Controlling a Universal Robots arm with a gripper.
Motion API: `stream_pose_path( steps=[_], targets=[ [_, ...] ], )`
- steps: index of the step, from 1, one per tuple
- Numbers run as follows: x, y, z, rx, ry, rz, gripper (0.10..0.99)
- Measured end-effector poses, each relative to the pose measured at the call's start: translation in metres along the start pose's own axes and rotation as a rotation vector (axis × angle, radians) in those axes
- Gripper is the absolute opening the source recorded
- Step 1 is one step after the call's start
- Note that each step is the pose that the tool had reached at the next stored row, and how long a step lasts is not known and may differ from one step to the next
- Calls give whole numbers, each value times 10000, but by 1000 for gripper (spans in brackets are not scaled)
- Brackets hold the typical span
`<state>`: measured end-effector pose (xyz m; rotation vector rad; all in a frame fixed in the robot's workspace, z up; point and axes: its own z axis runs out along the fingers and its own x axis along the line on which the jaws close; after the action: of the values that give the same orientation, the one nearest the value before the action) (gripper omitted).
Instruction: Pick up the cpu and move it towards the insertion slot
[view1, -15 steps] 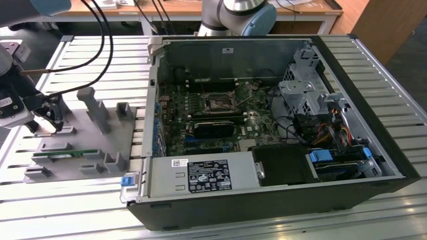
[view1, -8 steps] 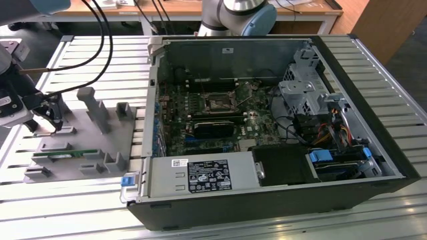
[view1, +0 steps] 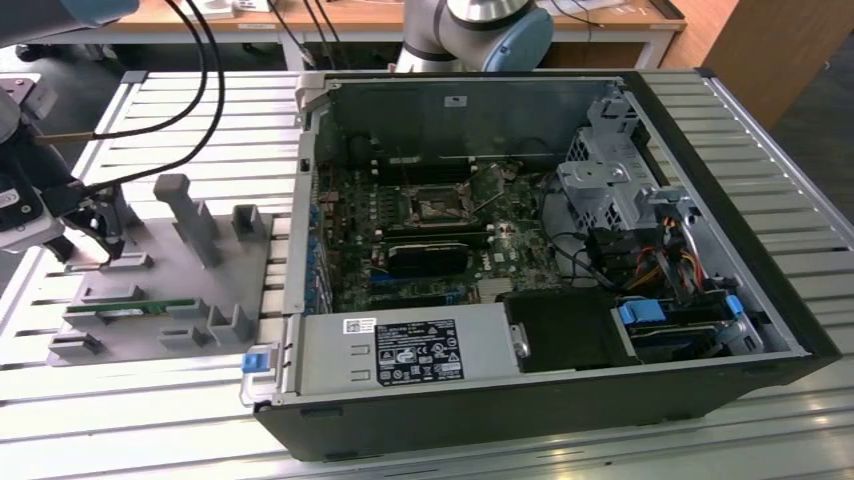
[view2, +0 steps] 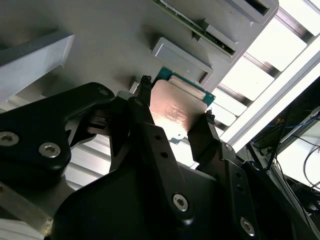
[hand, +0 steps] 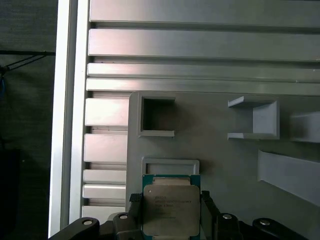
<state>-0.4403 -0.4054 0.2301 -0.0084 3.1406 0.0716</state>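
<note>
Item: the cpu (hand: 171, 210). It is square, with a silvery-grey lid on a green rim, and we see faint print on the lid that is too small to read.

Location: over the grey tray (hand: 225, 165), clamped on two opposite edges by the gripper (hand: 170, 199).

The insertion slot (view1: 437, 207) lies well apart, inside the computer case (view1: 534, 420).

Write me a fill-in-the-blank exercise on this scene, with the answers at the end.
The gripper holds the cpu between its ___ black fingers. The grey tray lies to the exterior view's ___ of the open computer case. The memory stick on the tray is ___ in colour. The insertion slot sits ___ the computer case.
Missing words: two; left; green; inside.
</note>
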Motion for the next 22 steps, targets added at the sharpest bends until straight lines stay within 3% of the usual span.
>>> stream_pose_path(
  steps=[22],
  targets=[
    [0,8,-108,0,0,0,541]
  ],
)
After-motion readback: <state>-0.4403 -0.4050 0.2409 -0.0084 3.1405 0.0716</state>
